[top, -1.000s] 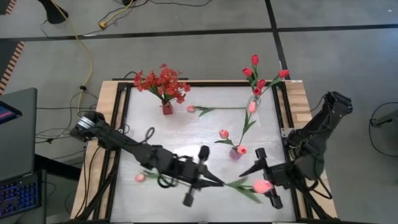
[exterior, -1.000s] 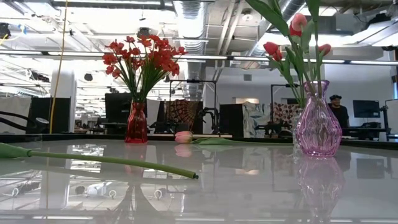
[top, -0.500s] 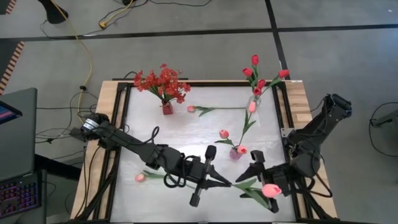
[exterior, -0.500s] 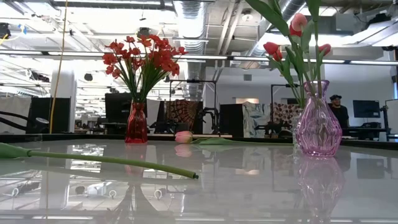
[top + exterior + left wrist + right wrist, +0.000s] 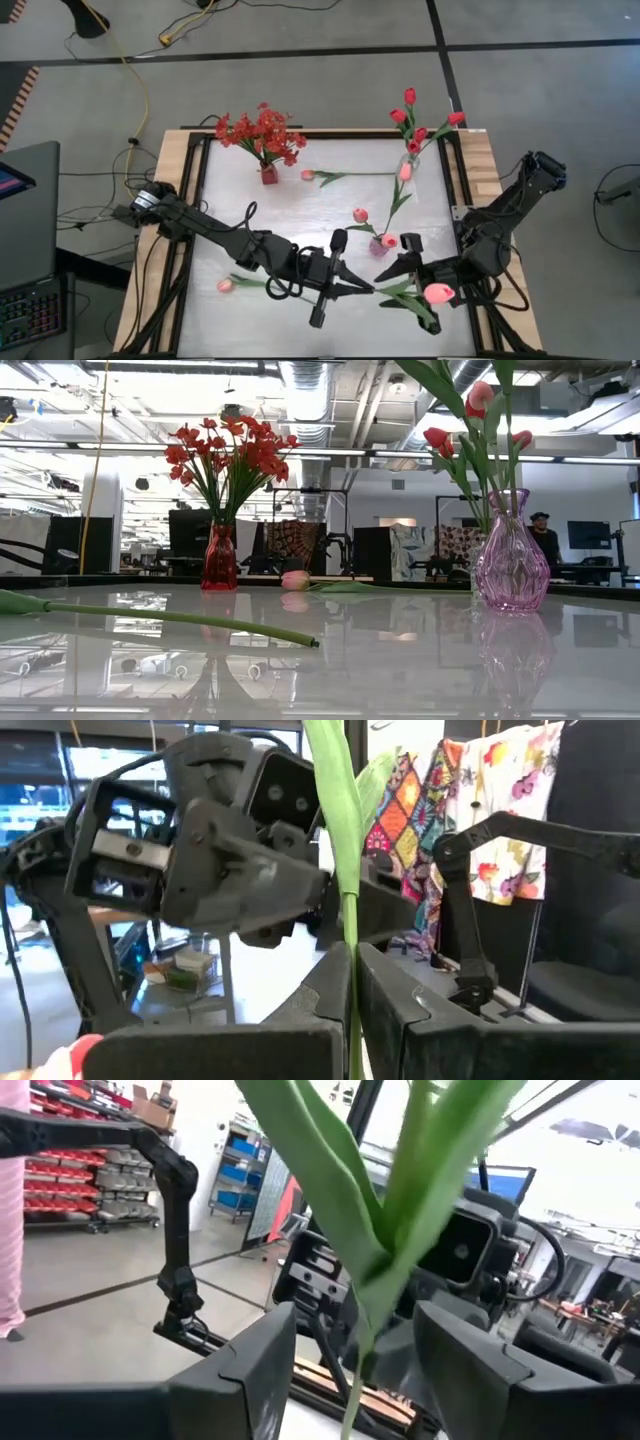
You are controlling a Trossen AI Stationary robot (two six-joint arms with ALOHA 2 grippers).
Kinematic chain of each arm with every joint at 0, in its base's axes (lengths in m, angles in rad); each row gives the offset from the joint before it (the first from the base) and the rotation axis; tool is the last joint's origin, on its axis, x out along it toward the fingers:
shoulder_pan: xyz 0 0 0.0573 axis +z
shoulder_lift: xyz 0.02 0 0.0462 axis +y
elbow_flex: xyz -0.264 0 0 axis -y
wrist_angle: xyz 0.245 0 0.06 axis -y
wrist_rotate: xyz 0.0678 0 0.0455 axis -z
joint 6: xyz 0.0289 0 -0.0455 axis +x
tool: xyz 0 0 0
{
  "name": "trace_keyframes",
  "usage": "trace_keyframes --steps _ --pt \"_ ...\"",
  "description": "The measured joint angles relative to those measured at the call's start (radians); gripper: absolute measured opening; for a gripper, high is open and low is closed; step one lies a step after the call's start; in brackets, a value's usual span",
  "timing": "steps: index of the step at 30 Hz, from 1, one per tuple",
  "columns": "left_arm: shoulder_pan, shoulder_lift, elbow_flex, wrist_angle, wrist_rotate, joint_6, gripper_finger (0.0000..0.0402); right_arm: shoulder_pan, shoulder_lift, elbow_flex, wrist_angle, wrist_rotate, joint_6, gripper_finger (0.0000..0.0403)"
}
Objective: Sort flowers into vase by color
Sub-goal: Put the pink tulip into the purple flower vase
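A pink tulip (image 5: 437, 293) hangs above the near right part of the worktop (image 5: 300, 210), its green stem (image 5: 349, 920) running left. The left end effector (image 5: 360, 289) is clamped tight on the stem's end. The right end effector (image 5: 405, 275) stands with its fingers (image 5: 245, 1370) spread on either side of the leaves (image 5: 400, 1190), not pinching them.

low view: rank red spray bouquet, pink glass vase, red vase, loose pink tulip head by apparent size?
1. red spray bouquet
2. pink glass vase, though it stands nearer the camera, which inflates it
3. red vase
4. loose pink tulip head
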Motion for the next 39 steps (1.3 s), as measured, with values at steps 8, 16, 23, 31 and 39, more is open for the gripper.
trace_keyframes --steps 8,16,23,31,39 --pt "0.01 0.0 0.0 -0.003 -0.006 -0.017 0.0 -0.001 0.0 0.0 0.001 0.001 -0.014 0.0147" --pt "0.01 0.0 0.0 0.003 0.024 -0.011 0.0 -0.006 0.0 0.0 0.002 0.002 -0.022 0.0047" --pt "0.001 -0.007 0.0 -0.059 0.013 0.066 0.006 0.022 -0.03 0.0 -0.026 0.038 0.044 0.0027" --pt "-0.018 -0.111 -0.001 -0.324 -0.007 0.03 0.0173 0.173 -0.229 0.0 -0.446 0.204 0.397 0.0039" --pt "-0.066 -0.15 -0.001 -0.544 -0.138 -0.008 0.0192 0.312 -0.315 0.0 -0.966 0.414 0.847 0.0033"
